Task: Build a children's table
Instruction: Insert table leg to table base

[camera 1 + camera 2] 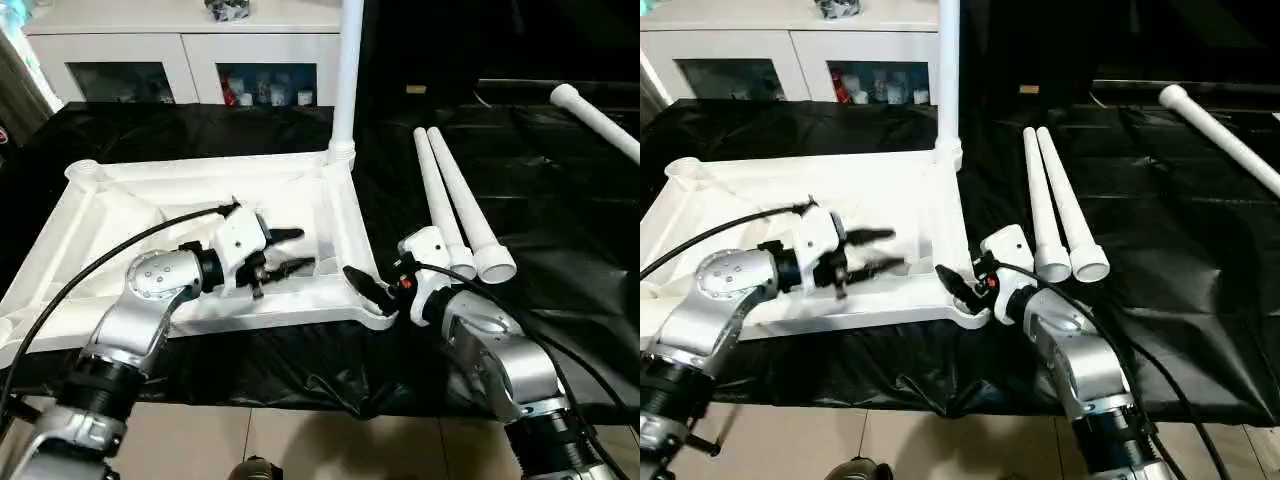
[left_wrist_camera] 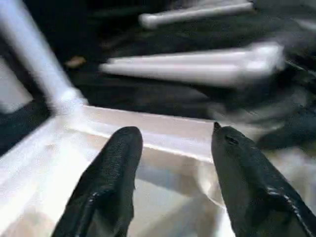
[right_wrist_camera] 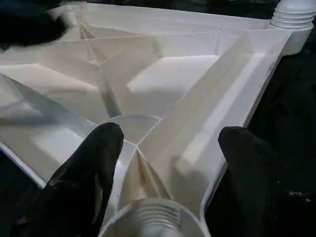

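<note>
The children's table top (image 1: 200, 172) lies upside down on a black sheet, its ribbed underside facing up. One white leg (image 1: 347, 70) stands upright in the far right corner socket (image 1: 341, 153). Two more legs (image 1: 455, 200) lie side by side to the right of the top, and another leg (image 1: 600, 118) lies at the far right. My left gripper (image 1: 295, 250) hovers open over the top's underside, with nothing between its fingers (image 2: 111, 187). My right gripper (image 3: 168, 143) is open at the near right corner socket (image 3: 148, 217), one finger on each side of it.
A white cabinet with glass doors (image 1: 190, 60) stands behind the work area. The black sheet (image 1: 540, 220) covers the surface out to the right. Tiled floor (image 1: 300, 440) shows along the near edge, below the sheet's front fold.
</note>
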Controlling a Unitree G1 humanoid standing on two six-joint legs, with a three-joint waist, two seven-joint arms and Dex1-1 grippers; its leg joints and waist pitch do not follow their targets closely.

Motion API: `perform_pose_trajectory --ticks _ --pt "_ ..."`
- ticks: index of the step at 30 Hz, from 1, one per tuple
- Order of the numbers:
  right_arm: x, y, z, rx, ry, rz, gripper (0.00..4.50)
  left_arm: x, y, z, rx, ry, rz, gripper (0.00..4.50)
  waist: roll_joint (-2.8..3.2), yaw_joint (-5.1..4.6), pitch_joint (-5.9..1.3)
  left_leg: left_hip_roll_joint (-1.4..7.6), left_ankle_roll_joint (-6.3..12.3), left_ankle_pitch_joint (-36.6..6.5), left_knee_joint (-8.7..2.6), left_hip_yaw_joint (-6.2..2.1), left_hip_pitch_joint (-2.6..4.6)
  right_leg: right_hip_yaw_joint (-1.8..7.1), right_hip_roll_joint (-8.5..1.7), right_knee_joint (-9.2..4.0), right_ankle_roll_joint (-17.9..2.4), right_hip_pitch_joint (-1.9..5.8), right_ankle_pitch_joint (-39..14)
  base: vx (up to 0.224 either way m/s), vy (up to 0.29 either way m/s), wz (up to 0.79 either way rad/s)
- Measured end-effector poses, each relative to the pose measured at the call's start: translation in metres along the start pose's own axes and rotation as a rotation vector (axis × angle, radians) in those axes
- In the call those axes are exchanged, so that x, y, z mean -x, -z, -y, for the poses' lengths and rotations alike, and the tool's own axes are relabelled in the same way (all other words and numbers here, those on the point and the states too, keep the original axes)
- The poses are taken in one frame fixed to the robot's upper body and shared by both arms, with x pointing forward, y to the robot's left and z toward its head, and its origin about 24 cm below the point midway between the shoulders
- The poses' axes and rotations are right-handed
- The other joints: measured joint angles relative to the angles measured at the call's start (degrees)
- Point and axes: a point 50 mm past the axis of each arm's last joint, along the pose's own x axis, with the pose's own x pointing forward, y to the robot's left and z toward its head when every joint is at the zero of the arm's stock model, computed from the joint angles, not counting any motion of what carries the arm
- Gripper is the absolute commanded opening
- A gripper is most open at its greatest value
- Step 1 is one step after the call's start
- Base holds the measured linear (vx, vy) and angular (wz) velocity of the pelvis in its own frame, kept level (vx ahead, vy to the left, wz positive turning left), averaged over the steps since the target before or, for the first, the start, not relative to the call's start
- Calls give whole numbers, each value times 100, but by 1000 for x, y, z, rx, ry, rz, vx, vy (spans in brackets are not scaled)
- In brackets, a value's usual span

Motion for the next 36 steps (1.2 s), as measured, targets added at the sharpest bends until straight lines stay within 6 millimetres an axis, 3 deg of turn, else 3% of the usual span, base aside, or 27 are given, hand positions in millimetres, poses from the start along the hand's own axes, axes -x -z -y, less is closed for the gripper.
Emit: perform_pose_trajectory --ticks 7,10,14,18,21,22,23,25,26,27,28,29,30,31,32,33,34,35,36 --pt "2 -17 1 11 69 85 351 6 -12 -14 99 -297 98 288 25 -4 -15 0 0 0 4 -2 -2 0 1 -2 1 0 -1 0 0 0" --pt "7 -25 10 42 230 114 351 13 -4 -9 183 -464 94 288 68 -19 -46 -1 0 0 6 -2 -5 1 1 -9 4 2 -2 0 0 0" --pt "17 -21 22 35 375 113 351 23 8 -4 178 -597 34 288 64 -12 -56 0 0 0 4 -9 -5 -5 4 -8 43 2 -25 0 0 0" --pt "21 -14 26 26 474 102 351 22 8 0 207 -693 33 288 62 -31 -60 4 0 -1 4 -15 -5 -8 12 -19 49 7 -17 0 0 0" --pt "21 -14 27 29 496 103 351 22 9 -1 202 -733 12 288 105 -159 -78 146 -29 16 3 -101 8 -72 158 -97 -69 93 42 0 0 0" --pt "21 -14 27 31 502 104 351 22 9 -1 199 -739 7 288 104 -180 -83 193 -59 34 7 -135 13 -87 201 -24 -121 86 15 1 -84 0" --pt "21 -14 26 43 511 108 351 22 9 0 193 -749 1 288 64 -212 -106 230 -108 61 5 -144 13 -95 205 154 -271 5 -103 5 -146 -1" --pt "21 -15 26 54 520 112 351 23 10 1 193 -759 -4 288 26 -245 -129 284 -151 88 -7 -142 16 -118 218 335 -291 -67 -221 5 -174 1" --pt "22 -14 27 56 527 108 351 23 11 2 197 -762 -7 288 8 -281 -142 264 -115 68 25 -114 9 -140 280 370 -364 -118 -258 -8 -243 2" --pt "24 -12 28 59 534 99 351 21 10 4 200 -757 -5 288 -20 -288 -143 251 294 -187 363 -110 -90 -161 313 366 -434 -143 -246 -8 -243 2" --pt "26 -8 28 57 540 83 351 19 9 6 204 -749 -2 288 -80 -290 -138 102 625 -391 983 -92 -208 -178 319 353 -499 -131 -237 -17 -239 -2" --pt "31 -2 28 47 549 65 351 17 8 8 205 -740 0 288 -144 -341 -155 -229 834 -528 1330 -57 -190 -199 367 253 -516 -99 -212 -33 -214 1" --pt "35 -3 28 41 554 68 351 16 6 8 197 -740 7 288 -144 -390 -166 -444 940 -599 1312 -24 -97 -248 447 162 -555 -93 -146 -33 -214 1" --pt "37 -6 29 39 559 80 351 16 4 7 190 -743 12 288 -88 -476 -192 -600 1004 -820 1102 -13 -27 -371 556 32 -573 -92 -67 -53 -192 5" --pt "39 -8 29 37 563 87 351 16 1 8 190 -746 17 288 -35 -503 -208 -630 825 -1010 829 -87 14 -515 741 -205 -567 -58 41 -59 -179 0" --pt "40 -7 30 35 568 83 351 17 3 9 196 -751 5 288 10 -516 -210 -463 595 -923 757 -225 44 -599 816 -105 -168 -71 -91 -59 -179 0" --pt "39 -7 29 23 564 84 351 20 6 10 198 -755 -8 288 5 -591 -230 -362 537 -880 748 -287 34 -496 743 530 342 -252 -416 -34 -193 -6" --pt "37 -6 28 9 562 83 351 20 5 10 193 -761 -10 288 -50 -592 -279 -274 450 -819 737 -307 -7 -172 520 1406 373 -489 -582 -39 -183 -3" --pt "36 -9 29 3 562 90 351 21 3 10 184 -765 -3 288 -64 -589 -288 -232 409 -785 738 -340 -59 32 306 1394 325 -512 -579 -39 -183 -3"
